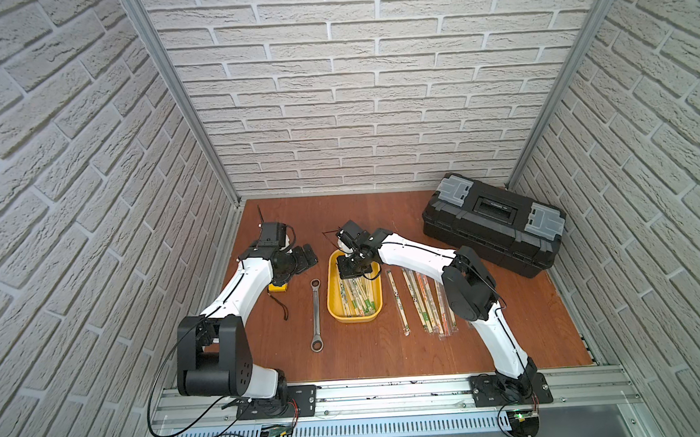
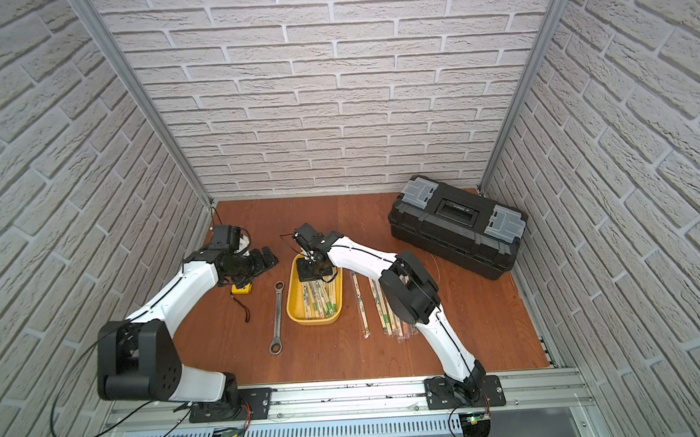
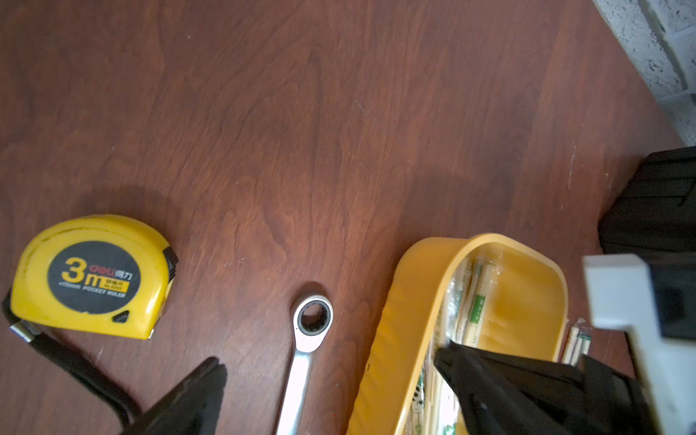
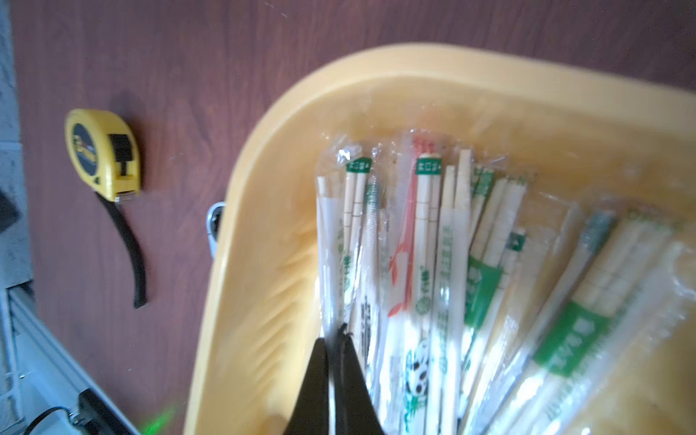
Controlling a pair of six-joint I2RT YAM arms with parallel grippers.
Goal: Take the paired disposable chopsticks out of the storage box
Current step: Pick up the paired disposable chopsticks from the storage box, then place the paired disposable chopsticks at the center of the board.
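Now the right arm [image 1: 417, 257] bends down over the far end of the yellow tray [image 4: 263, 211], right gripper [image 4: 339, 333] pinching a sleeve among the chopsticks [image 4: 425, 241] lying inside, while the left gripper [image 3: 327, 361] hangs spread wide beside the tray.
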